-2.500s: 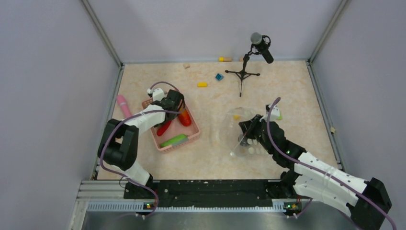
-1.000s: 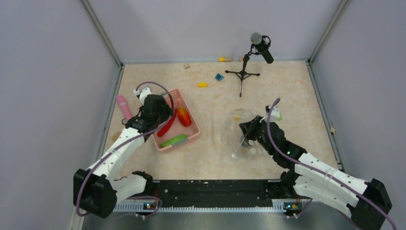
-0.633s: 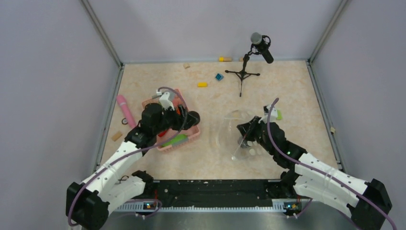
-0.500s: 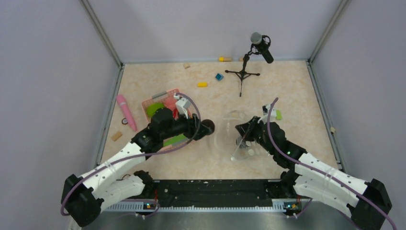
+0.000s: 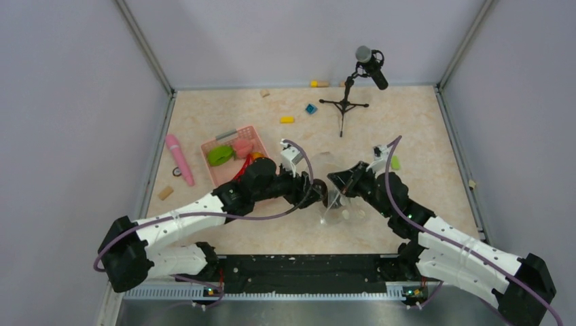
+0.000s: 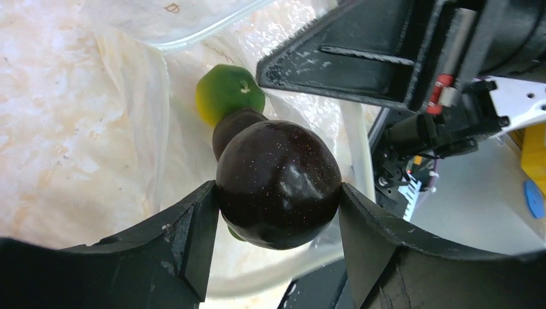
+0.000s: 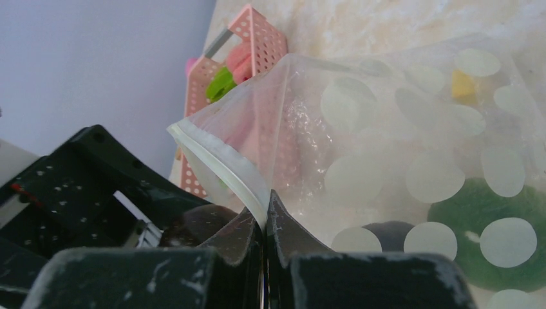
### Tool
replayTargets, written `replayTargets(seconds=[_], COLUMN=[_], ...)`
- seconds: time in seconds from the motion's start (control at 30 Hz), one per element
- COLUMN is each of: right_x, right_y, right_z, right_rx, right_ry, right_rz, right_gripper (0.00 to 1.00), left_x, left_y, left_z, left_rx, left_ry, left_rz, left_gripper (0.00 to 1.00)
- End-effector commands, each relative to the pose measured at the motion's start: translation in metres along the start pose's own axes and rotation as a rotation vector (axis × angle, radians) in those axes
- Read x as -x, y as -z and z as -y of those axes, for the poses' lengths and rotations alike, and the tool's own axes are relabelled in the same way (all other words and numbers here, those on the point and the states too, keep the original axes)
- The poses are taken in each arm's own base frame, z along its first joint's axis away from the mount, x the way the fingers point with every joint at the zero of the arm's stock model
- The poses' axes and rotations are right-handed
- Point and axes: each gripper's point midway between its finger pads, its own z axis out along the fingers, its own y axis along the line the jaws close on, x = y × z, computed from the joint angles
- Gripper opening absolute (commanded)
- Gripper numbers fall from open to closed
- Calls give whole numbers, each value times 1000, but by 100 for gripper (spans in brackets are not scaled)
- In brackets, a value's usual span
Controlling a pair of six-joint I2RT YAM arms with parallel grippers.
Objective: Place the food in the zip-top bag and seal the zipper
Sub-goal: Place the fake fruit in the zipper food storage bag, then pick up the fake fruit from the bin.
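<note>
We look down on the whole table (image 5: 299, 227) from high behind its near edge. Our wrist cameras sit close at the zip-top bag (image 6: 122, 90) (facing each other), sharing its mouth with the overhead view.

No text, label, brand or number could be read in any view. The zip-top bag (image 7: 386, 129) bore only plain white round dots. A small brownish mark (image 6: 171, 8) on its clear plastic, seen from the left wrist, was too small to read.
</note>
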Motion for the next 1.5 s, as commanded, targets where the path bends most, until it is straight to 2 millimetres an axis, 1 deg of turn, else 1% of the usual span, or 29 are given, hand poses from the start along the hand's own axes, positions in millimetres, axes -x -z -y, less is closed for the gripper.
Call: replayTargets(seconds=[0.0,0.03,0.1,0.13,0.2,0.23,0.3,0.33,0.37,0.5,0.67,0.8,0.83,0.97,1.03,1.1,1.17,1.3,1.37,1.47], right_x=[15,15,14,15,14,14,14,13,14,14,17,18,19,20,21,21,22,22,22,22], right_y=[4,5,6,6,7,7,7,7,8,9,12,13,13,14,14,14,13,13,13,13], right_z=[-35,-37,-38,-38,-37,-35,-34,-33,-33,-29,-25,-21,-19,-15,-13,-11,-9,-5,-3,1], right_rx=[144,154,170,172,170,165,161,159,157,151,138,119,114,93,86,75,65,47,38,24], right_ry=[-62,-68,-73,-73,-75,-74,-75,-74,-74,-72,-76,-72,-72,-69,-66,-65,-63,-58,-57,-52], right_rz=[40,42,42,46,48,48,50,50,52,66,84,95,100,109,112,116,121,126,129,134], right_gripper=[0,0,0,0,0,0,0,0,0,0,0,0,0,0,0,0,0,0,0,0], left_x=[43,44,43,44,44,44,45,45,46,47,51,55,56,63,62,61,59,49,44,33], left_y=[-9,-10,-12,-12,-12,-12,-10,-10,-9,-4,10,32,38,69,84,94,102,114,119,122], left_z=[-5,-10,-17,-23,-27,-28,-30,-30,-29,-18,-11,-19,-24,-59,-76,-87,-99,-133,-153,-177], left_rx=[105,143,194,231,270,284,303,307,306,261,240,303,334,550,650,713,764,862,885,905], left_ry=[-42,-41,-41,-42,-41,-40,-42,-44,-46,-59,-61,-48,-33,56,88,111,137,243,311,401], left_rz=[117,116,103,106,91,87,87,89,89,89,116,169,188,313,347,368,379,368,365,358], left_gripper=[17,20,31,40,60,74,91,97,98,98,98,98,98,99,99,99,99,99,99,99])
